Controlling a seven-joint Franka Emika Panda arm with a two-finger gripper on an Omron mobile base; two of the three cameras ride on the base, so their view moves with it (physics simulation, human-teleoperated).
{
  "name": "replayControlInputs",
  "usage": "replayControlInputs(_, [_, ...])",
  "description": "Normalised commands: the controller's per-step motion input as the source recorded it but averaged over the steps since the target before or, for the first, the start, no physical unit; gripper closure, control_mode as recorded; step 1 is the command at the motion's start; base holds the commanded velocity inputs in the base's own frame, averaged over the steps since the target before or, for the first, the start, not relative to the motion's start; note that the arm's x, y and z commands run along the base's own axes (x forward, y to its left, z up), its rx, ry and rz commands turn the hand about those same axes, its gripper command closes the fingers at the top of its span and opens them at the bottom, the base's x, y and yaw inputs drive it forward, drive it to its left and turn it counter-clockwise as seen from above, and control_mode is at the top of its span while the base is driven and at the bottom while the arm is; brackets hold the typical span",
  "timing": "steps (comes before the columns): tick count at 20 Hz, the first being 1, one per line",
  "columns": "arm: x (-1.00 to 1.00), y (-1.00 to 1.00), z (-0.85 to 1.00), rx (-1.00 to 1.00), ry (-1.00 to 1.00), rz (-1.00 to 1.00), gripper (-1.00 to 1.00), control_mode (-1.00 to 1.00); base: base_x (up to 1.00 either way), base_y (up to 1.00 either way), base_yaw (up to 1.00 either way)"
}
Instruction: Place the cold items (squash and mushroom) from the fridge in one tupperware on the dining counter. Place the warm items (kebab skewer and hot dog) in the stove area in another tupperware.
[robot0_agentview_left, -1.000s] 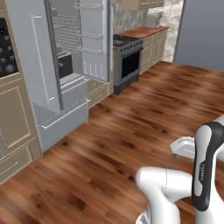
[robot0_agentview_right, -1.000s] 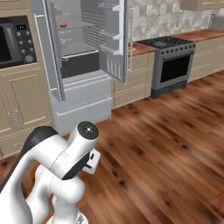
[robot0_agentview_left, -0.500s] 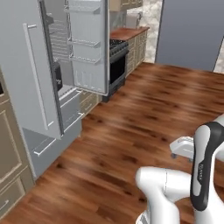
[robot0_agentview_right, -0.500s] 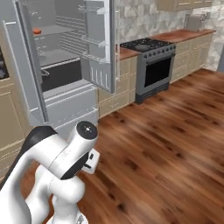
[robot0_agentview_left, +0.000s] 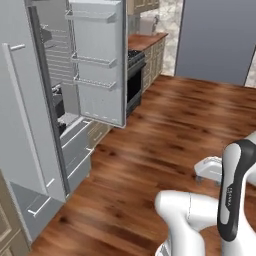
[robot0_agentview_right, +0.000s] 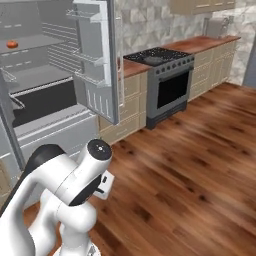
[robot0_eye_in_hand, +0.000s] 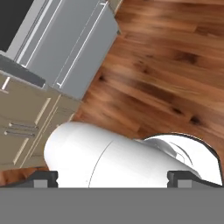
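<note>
In the hand view, you see the gripper (robot0_eye_in_hand: 113, 177) at the bottom edge of the frame, with one dark fingertip (robot0_eye_in_hand: 43, 178) at lower left and the other at lower right, set far apart. The jaws stand fully released and nothing lies between them. Beyond them the camera looks down on the wooden floor (robot0_eye_in_hand: 175, 65), with a grey fridge drawer (robot0_eye_in_hand: 70, 48) at upper left and beige cabinets (robot0_eye_in_hand: 26, 127) at left.

In the right base view, you find the fridge (robot0_agentview_right: 45, 95) at upper left with its door (robot0_agentview_right: 97, 55) swung out. A small orange-red item (robot0_agentview_right: 12, 44) rests on an upper shelf at the far left edge; which task item it is cannot be told at this size. The stove (robot0_agentview_right: 167, 82) stands at centre right, between wooden countertops.

In the left base view, the open fridge door (robot0_agentview_left: 97, 60) fills the upper left, and the stove (robot0_agentview_left: 135, 75) sits just behind it.
</note>
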Motion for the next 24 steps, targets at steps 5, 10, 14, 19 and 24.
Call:
replayControlInputs(5, [0.00,0.00,0.00,0.00,0.00,0.00,-1.00,1.00,1.00,0.09,0.12])
replayControlInputs(10, [0.00,0.00,0.00,0.00,0.00,0.00,-1.00,1.00,1.00,0.28,0.21])
replayControlInputs(14, [0.00,0.00,0.00,0.00,0.00,0.00,-1.00,1.00,0.98,0.43,0.27])
replayControlInputs(19, [0.00,0.00,0.00,0.00,0.00,0.00,-1.00,1.00,0.74,0.25,0.31])
replayControlInputs(24, [0.00,0.00,0.00,0.00,0.00,0.00,-1.00,1.00,0.57,-0.07,0.33])
